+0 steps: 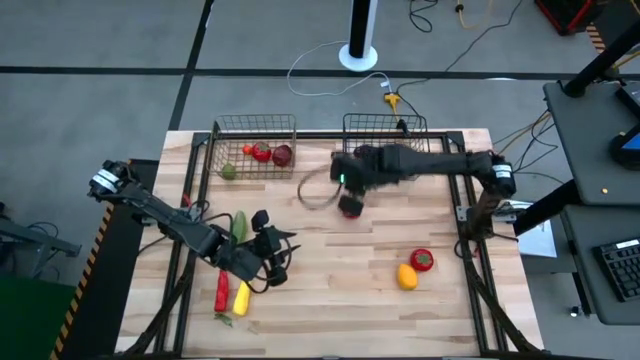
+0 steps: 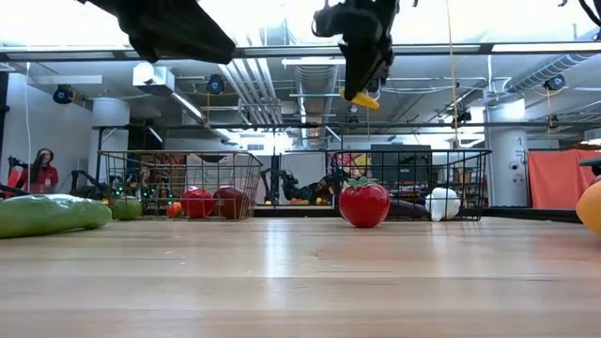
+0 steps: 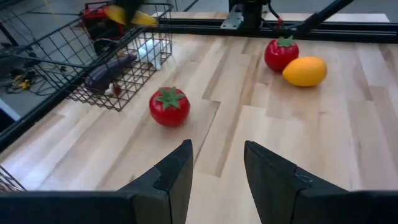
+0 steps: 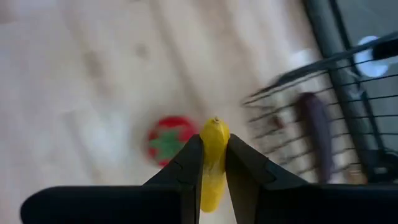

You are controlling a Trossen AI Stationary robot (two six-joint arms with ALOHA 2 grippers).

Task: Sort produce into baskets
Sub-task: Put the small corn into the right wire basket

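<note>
The right gripper point(image 4: 213, 163) is clamped on a long yellow piece point(image 4: 213, 158), probably a pepper, held high above the tabletop point(image 1: 330, 300) over a tomato point(image 4: 168, 140), just left of the right basket point(image 1: 385, 128). This is the carry step; next the arm must travel right over that basket's rim before letting go. The left gripper point(image 3: 217, 168) hovers half open and empty just left of the table's middle.

Yellow piece point(image 2: 362, 99) in right hand point(image 2: 364, 92) above tomato point(image 2: 364, 204)

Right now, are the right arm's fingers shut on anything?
Shut on a long yellow vegetable: the right gripper's fingers pinch both its sides, held in the air above the wooden table.
</note>
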